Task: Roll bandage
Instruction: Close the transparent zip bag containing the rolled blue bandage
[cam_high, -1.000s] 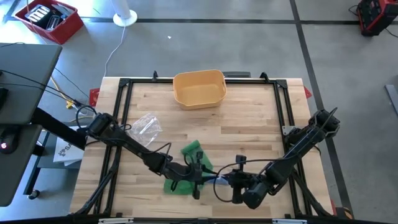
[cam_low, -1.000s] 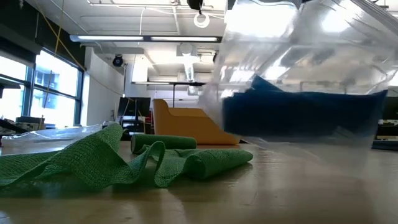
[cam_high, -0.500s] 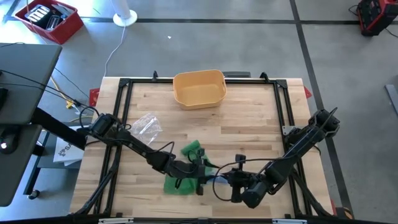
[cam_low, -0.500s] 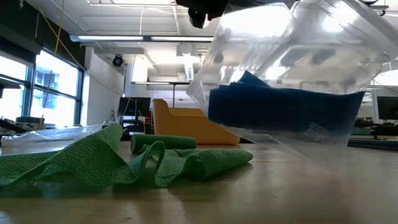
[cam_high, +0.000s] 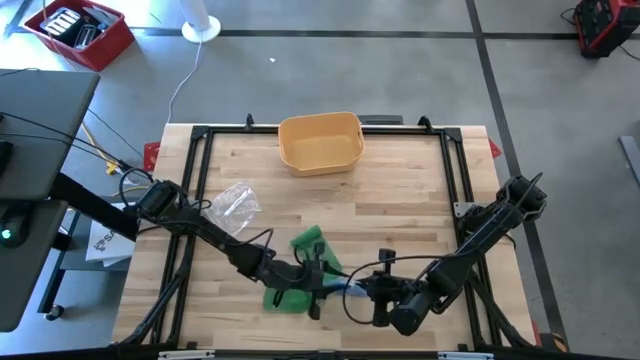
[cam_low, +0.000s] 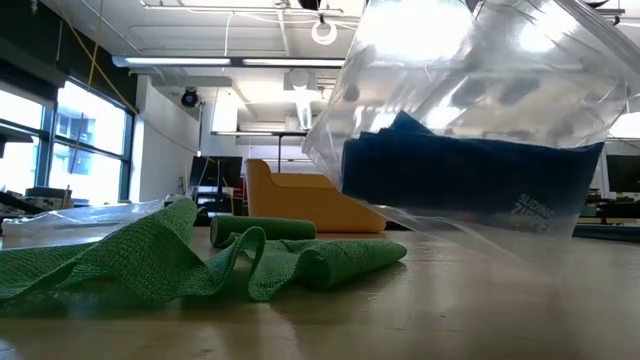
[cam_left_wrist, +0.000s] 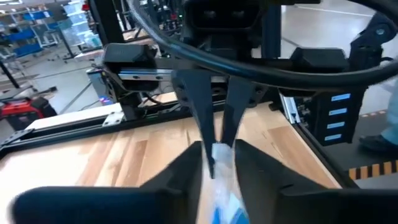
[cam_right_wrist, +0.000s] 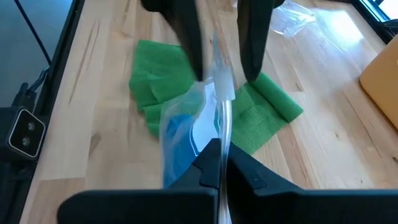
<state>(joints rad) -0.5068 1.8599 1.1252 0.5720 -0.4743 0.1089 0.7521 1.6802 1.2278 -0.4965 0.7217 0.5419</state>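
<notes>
Robotics lab: framed workbench, taped floor

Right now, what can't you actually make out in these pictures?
- What the blue thing inside the clear bag is: the low view shows only a dark block with unreadable print.
- Whether the left gripper grips the bag: its fingers straddle the edge.
- The green bandage: arms cover part from above.

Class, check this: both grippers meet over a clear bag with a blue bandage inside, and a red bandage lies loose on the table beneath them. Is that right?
Not quite. The loose bandage on the table is green, not red, as the right wrist view shows. The rest stands: the left gripper and right gripper meet at the clear bag holding a blue bandage.
</notes>
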